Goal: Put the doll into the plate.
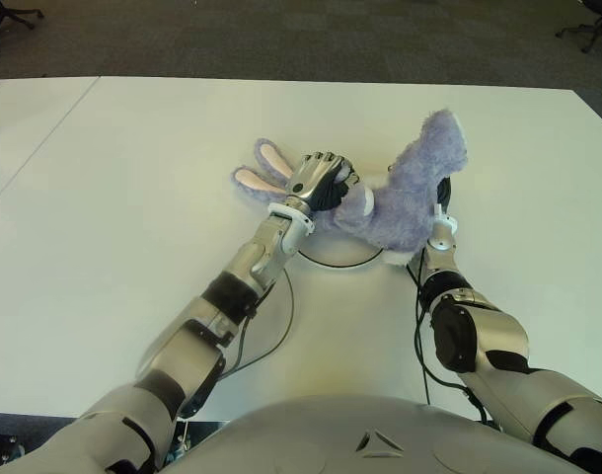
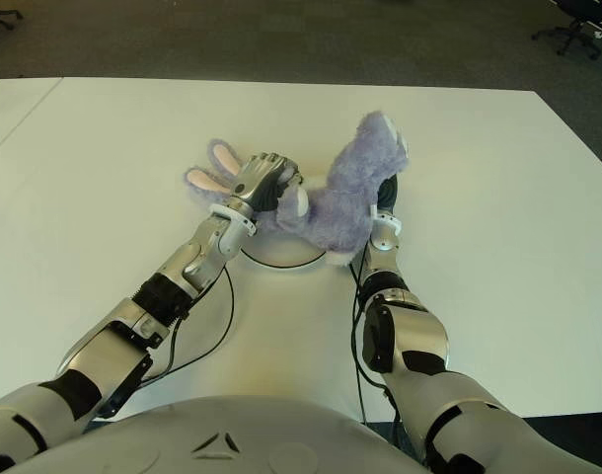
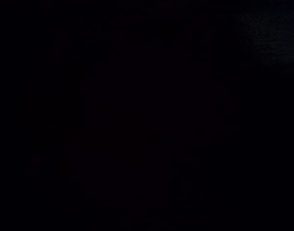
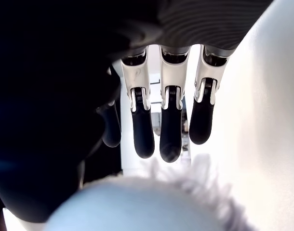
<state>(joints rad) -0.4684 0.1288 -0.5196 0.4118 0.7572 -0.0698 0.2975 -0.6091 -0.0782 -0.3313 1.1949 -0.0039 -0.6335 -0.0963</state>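
The doll (image 1: 412,193) is a purple plush bunny with pink-lined ears (image 1: 264,168). It lies over a white plate (image 1: 340,264), whose near rim shows below it on the table. My left hand (image 1: 319,180) is curled on the doll's head, just behind the ears. The left wrist view is fully dark. My right hand (image 1: 441,202) is under the doll's raised rear end, mostly hidden by the fur. In the right wrist view its fingers (image 4: 170,130) stretch straight out above the doll's fur (image 4: 152,202) and do not close on it.
The white table (image 1: 133,178) spreads wide on both sides, with a seam line running down its left part. Black cables (image 1: 281,326) trail from both wrists toward my body. Dark carpet and office chair bases (image 1: 587,30) lie beyond the far edge.
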